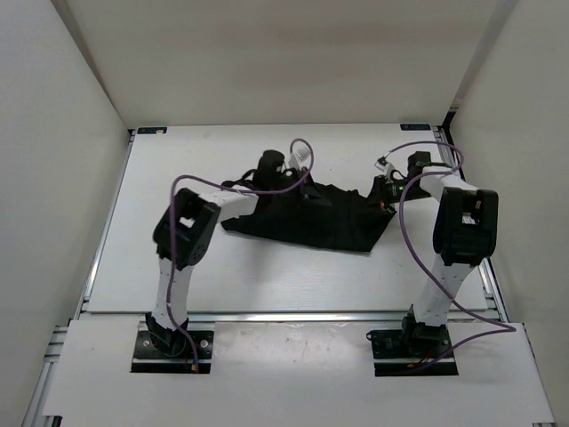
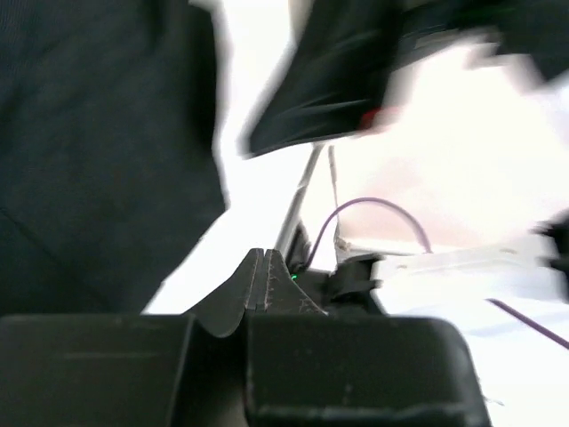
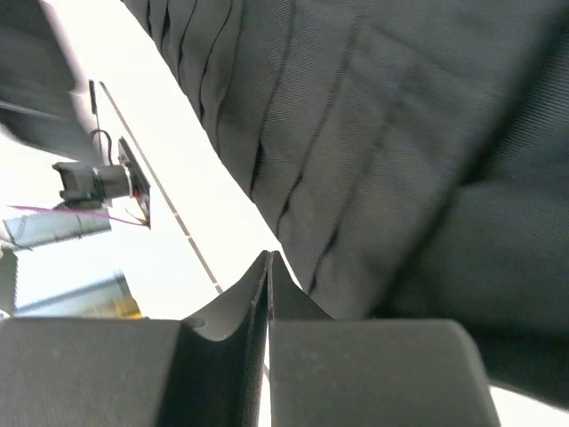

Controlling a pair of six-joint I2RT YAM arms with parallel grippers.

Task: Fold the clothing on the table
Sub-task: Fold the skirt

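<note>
Clerk: Item one, the clothing. Location?
Checker: Far half of the table, between the two arms. Black, wrinkled, spread crosswise. Its near edge lies on the white top and its far right corner reaches toward the right wrist.
Clerk: Item two, left gripper. Condition?
Checker: Jaws pressed together, over the garment's middle. The wrist view is blurred. Dark cloth fills its left side and white top shows beside the tips, so it cannot be told whether a hem is caught.
Clerk: Item three, right gripper?
Checker: Jaws likewise closed, at the far right corner. Pleats in the fabric run down to the tips, which reads as a pinch on the edge.
Clerk: Reason for the arrangement?
Checker: Judged: only the right arm is at a corner and the far edge lies wavy, so it cannot yet be carried over to the near hem as one fold. Risk noted: uneven travel would skew the crease
</note>
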